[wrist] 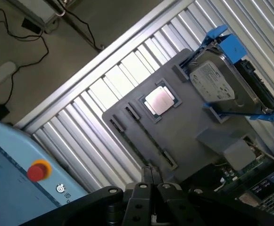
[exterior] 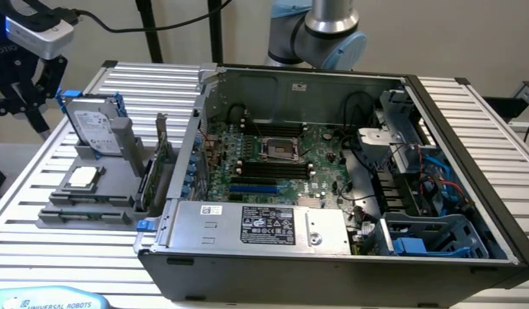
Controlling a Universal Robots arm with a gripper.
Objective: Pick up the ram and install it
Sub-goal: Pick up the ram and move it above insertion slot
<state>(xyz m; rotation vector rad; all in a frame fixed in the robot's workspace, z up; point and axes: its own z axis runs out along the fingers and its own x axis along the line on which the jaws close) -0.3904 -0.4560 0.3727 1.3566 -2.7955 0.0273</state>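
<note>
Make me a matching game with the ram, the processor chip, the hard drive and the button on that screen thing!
Things:
1. ram
2. processor chip
3. hard drive
4. teach pendant button

Descriptions:
A. red and round
B. standing on edge in a blue frame
C. square and silver, lying flat on the gray holder
D. long and thin, standing in a slot of the holder

Pairs: 1-D, 2-C, 3-B, 4-A
</note>
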